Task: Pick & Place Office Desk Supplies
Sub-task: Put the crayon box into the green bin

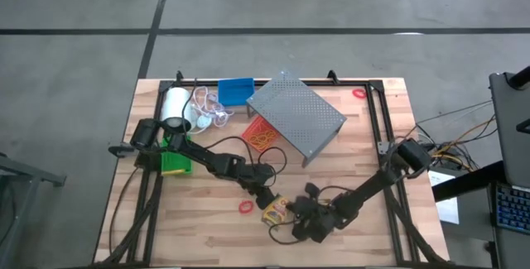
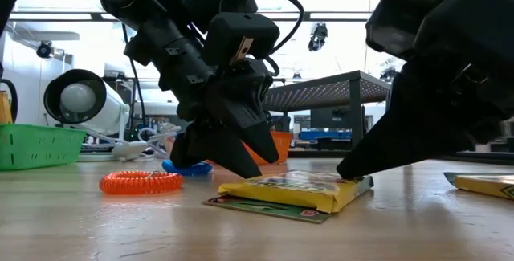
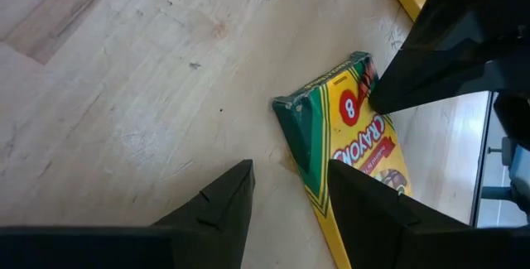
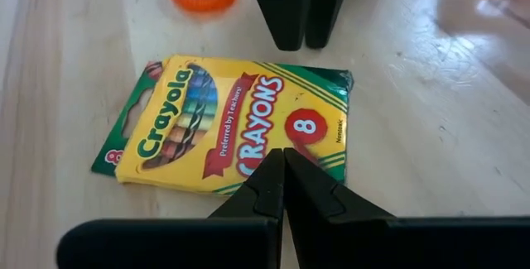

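The Crayola crayon box, near the table's front edge, read "CRAYONS", "8" and "Preferred by Teachers". The right gripper, fingers pressed together, touched one end; the left gripper stood parted at the other. Only the low view showed a blue ring band behind the red ring band.

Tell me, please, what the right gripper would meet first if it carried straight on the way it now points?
Most likely the crayon box: the right gripper, shut, aims its tips at that box's near edge, apparently touching already. Beyond the box stands the left gripper.

Crayon box: "Crayola CRAYONS 8"
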Controlling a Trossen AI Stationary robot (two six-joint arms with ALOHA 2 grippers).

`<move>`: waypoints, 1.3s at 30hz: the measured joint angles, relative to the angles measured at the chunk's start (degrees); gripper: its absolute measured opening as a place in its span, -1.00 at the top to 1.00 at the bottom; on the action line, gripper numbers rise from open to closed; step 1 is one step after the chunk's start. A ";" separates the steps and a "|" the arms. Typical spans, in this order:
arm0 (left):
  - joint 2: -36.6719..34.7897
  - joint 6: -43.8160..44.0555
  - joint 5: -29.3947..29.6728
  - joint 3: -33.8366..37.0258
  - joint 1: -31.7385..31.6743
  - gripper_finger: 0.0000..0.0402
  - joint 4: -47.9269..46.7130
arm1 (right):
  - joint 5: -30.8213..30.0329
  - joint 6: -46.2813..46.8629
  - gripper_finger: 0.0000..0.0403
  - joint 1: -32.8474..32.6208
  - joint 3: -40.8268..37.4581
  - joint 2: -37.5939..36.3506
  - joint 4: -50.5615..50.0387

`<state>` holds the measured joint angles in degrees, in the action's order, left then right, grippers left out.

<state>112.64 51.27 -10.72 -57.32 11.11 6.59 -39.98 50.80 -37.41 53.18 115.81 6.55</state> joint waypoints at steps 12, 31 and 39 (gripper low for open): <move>-0.04 0.00 0.00 0.00 0.00 0.17 -0.02 | -5.92 -4.22 0.96 -1.74 -0.61 -4.02 -1.72; -0.04 0.02 0.00 0.00 0.00 0.17 0.00 | -3.86 2.68 0.96 -2.45 -2.00 -4.29 -3.21; -0.04 0.02 0.00 0.00 0.00 0.17 0.00 | -2.26 3.24 0.96 -2.47 -2.81 -4.48 -3.03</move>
<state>112.60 51.29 -10.72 -57.32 11.11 6.59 -42.23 54.04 -39.88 50.37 111.33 3.51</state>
